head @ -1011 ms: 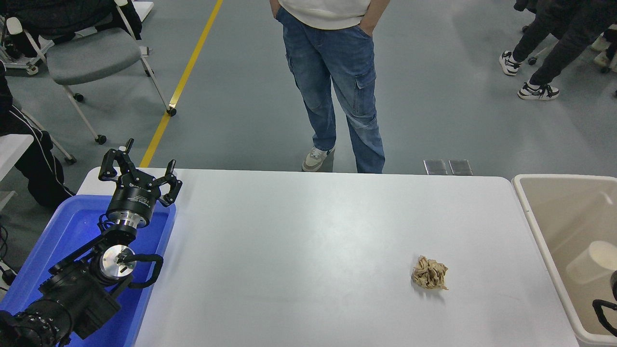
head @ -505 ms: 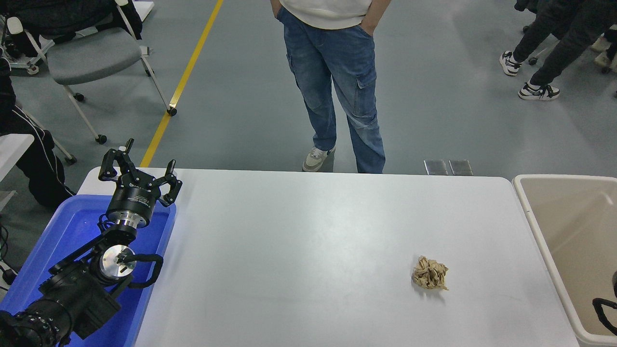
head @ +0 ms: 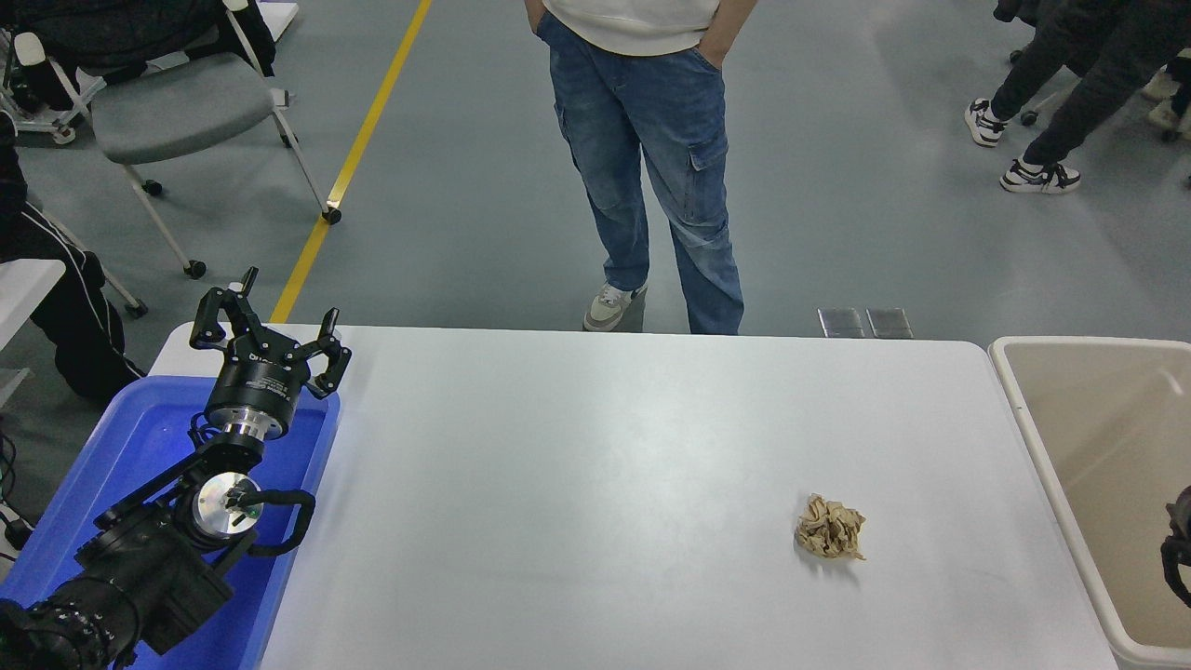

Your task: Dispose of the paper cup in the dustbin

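Note:
The paper cup does not show anywhere in the head view. The beige dustbin (head: 1023, 409) stands at the table's right end, and the part of its inside that I see holds nothing. A black piece of my right arm (head: 1178, 544) juts in from the right edge over the bin; its gripper is outside the picture. My left gripper (head: 270, 326) is open and empty, parked over the far end of the blue tray (head: 140, 447) at the lower left.
A crumpled tan paper ball (head: 829, 528) lies on the white table (head: 577, 484) at the right front. A person in blue jeans (head: 651, 158) stands at the far edge. Chairs and other people are on the floor behind.
One second ago the white cup showed inside the dustbin at the right edge; it is gone from sight since. The black piece of my right arm has moved up a little.

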Action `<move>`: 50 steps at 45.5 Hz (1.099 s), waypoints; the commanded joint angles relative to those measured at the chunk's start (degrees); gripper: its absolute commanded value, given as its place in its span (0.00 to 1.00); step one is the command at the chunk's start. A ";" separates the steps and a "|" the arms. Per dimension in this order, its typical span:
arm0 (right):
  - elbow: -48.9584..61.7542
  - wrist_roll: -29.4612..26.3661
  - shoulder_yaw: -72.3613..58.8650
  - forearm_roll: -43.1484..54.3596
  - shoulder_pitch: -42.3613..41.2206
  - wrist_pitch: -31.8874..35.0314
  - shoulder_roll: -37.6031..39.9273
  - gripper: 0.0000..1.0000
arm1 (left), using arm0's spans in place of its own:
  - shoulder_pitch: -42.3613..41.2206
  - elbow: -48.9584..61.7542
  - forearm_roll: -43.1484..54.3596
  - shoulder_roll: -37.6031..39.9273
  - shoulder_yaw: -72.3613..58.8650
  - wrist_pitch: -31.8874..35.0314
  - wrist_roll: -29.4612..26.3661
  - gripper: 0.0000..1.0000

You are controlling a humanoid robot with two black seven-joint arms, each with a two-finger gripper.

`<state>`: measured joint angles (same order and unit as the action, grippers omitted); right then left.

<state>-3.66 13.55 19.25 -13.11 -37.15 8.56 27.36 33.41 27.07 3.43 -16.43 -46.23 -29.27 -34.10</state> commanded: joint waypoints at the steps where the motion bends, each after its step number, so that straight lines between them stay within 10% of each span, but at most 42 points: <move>1: -6.60 4.64 11.68 -0.16 -0.99 10.42 3.21 0.99 | -0.01 0.00 -0.01 0.00 0.00 0.00 0.00 1.00; 11: -32.27 5.26 19.85 2.03 -0.11 9.89 12.80 0.99 | -0.01 0.00 -0.01 0.00 0.00 0.00 0.00 1.00; 32: -38.26 8.77 36.12 24.70 8.32 9.19 0.77 0.99 | -0.01 0.00 -0.01 0.00 0.00 0.00 0.00 1.00; 50: -35.19 17.56 36.74 26.03 9.03 4.62 -4.69 0.99 | -0.01 0.00 -0.01 0.00 0.00 0.00 0.00 1.00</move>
<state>-40.30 26.29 54.67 10.80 -29.02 16.22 26.29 33.40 27.07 3.43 -16.44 -46.23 -29.26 -34.11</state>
